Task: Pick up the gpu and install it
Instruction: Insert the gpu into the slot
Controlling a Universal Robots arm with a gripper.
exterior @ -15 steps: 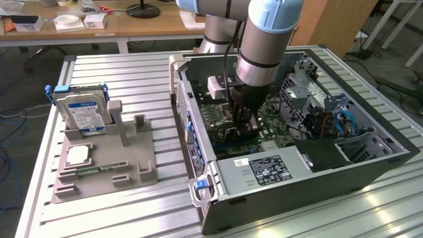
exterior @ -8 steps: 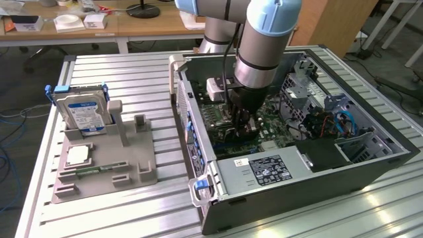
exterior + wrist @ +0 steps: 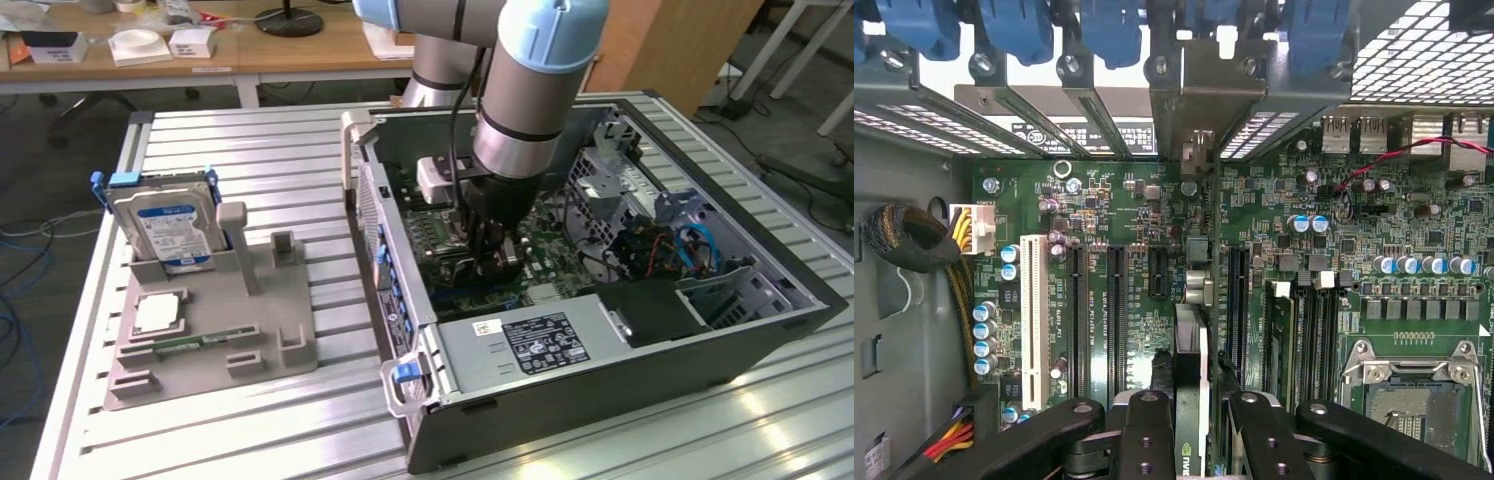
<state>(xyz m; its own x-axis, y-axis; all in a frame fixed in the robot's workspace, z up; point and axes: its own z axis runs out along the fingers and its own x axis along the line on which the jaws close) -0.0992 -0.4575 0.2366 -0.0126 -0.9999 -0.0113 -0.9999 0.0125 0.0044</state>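
Note:
My gripper (image 3: 491,250) reaches down into the open computer case (image 3: 747,330), low over the green motherboard (image 3: 554,255). The wrist view shows the gpu (image 3: 1192,330) edge-on as a thin dark card. My gripper (image 3: 1192,440) is shut on it, with a black finger (image 3: 1146,440) on either side. The card stands on edge over the motherboard (image 3: 1114,200), in line with the long black expansion slots (image 3: 1116,310). Its silvery end bracket (image 3: 1199,100) reaches the rear wall of the case. I cannot tell whether the card sits fully down in a slot.
A grey holder (image 3: 214,340) on the table at the exterior view's left carries the upright hard drive (image 3: 167,225) and the square processor chip (image 3: 158,312). Inside the case are the power supply (image 3: 527,345), a white slot (image 3: 1034,320), the processor socket (image 3: 1409,400) and blue rear latches (image 3: 1109,30).

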